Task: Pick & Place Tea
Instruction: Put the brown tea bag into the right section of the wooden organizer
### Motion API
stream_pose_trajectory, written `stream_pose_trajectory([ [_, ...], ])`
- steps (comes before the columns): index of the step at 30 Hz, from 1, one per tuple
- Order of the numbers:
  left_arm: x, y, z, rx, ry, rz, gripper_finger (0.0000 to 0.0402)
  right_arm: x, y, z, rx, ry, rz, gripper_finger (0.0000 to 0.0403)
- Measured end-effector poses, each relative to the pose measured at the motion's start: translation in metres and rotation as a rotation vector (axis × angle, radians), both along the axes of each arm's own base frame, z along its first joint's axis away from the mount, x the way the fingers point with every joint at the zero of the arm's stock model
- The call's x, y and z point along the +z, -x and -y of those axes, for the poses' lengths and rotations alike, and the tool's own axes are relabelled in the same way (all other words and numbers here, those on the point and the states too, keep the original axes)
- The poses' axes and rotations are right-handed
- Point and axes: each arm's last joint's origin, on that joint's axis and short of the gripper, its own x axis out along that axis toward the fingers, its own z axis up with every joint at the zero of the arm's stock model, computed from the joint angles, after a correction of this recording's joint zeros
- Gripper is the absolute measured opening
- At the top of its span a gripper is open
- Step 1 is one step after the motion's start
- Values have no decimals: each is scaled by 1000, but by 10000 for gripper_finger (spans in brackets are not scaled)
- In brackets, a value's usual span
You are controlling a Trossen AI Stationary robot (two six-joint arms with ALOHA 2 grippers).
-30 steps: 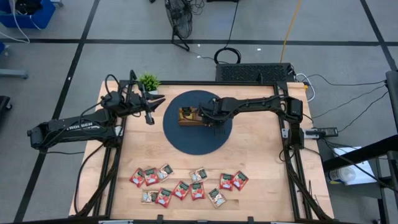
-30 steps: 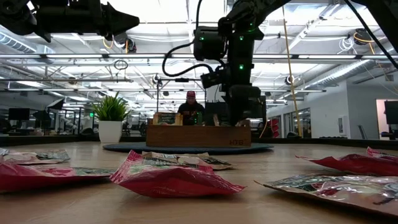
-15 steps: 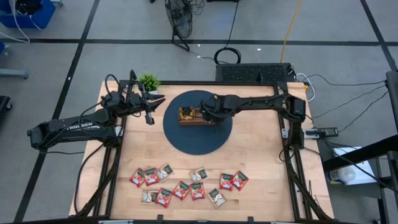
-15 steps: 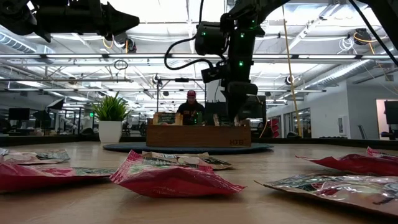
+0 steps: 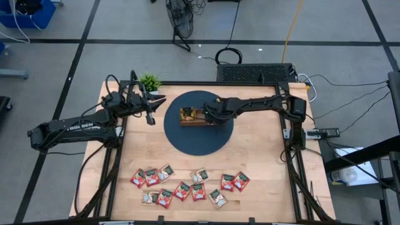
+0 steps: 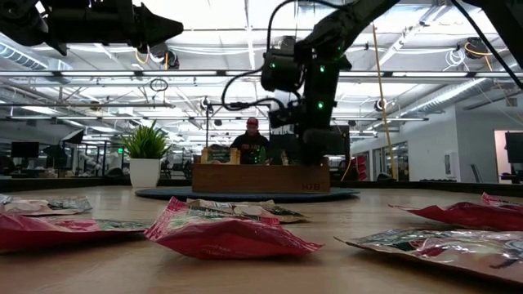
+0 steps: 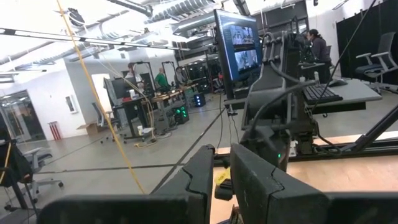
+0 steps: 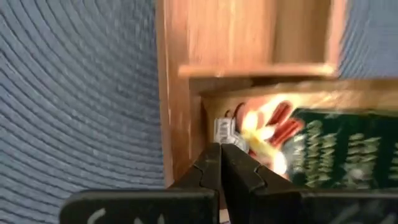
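The brown wooden tray (image 5: pixel 187 117) stands on a round dark mat (image 5: pixel 199 142) at the table's far middle. My right gripper (image 5: pixel 201 117) reaches down into the tray from the right, shut on a red-and-green tea sachet (image 8: pixel 292 149) that lies in a compartment next to the tray's wall (image 8: pixel 177 93). Several more tea sachets (image 5: pixel 187 187) lie flat along the table's near edge. My left gripper (image 5: pixel 150 117) hangs raised over the table's far left, clear of the tray, its fingers (image 7: pixel 199 177) a narrow gap apart and holding nothing. My right gripper pinches the sachet's silvery crimped edge (image 8: pixel 224 132) at one corner between its two fingertips. The fingers come steeply from above. The rest of the sachet spreads out inside the tray compartment; whether it rests on the floor I cannot tell.
A small potted plant (image 5: pixel 150 81) stands at the far left corner, close to my left arm. Bare wood lies between the mat and the row of sachets. A person (image 6: pixel 251 137) stands in the room behind the tray.
My right gripper has sunk a little into the tray and edged toward the table's right, staying shut.
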Motion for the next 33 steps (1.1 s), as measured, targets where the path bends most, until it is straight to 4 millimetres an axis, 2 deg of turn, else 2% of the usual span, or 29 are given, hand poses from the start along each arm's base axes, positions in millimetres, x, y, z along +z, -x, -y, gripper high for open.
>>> stream_pose_trajectory([
  [7,0,0,-1,24,4,2,62,-10,5,-3,5,-41,3,0],
  [13,0,0,-1,25,7,0,62,-18,5,-9,-62,70,17,0],
  [22,-1,0,-1,25,11,-4,62,-16,1,-26,-71,167,33,0],
  [29,-1,0,-1,24,14,-4,62,-15,-1,-28,-68,168,48,0],
  [33,-1,0,-1,24,15,-3,62,-8,1,-28,-70,170,67,0],
])
